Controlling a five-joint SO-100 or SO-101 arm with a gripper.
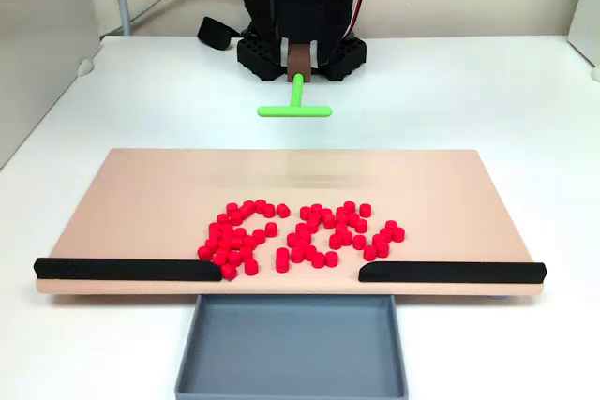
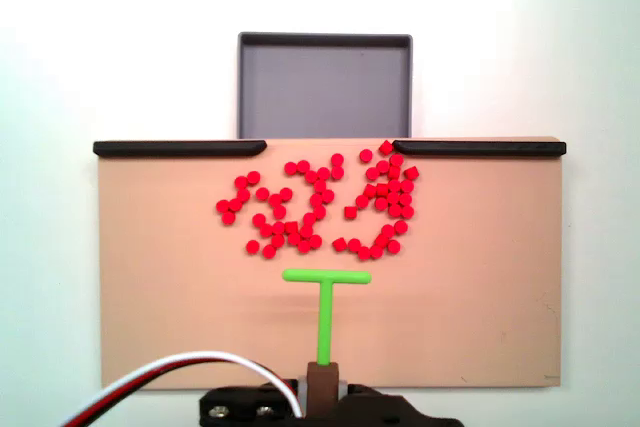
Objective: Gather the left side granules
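Dozens of tiny red granules (image 2: 318,202) lie spread on the tan board (image 2: 480,277), in a loose patch near the edge with the two black strips (image 2: 180,148). I see them in both fixed views, close to the gap between the strips, with the grey tray (image 2: 325,87) just past that gap. My tool (image 2: 322,379) is clamped on a brown block that carries the green T-shaped pusher (image 2: 326,292). The pusher's bar sits just behind the patch and is not touching any pellet. So I think the job has hardly begun: the granules are not yet in one heap, and none are in the tray. All the pushing is left to do. I can read no words or labels anywhere on the bench (image 1: 112,91).
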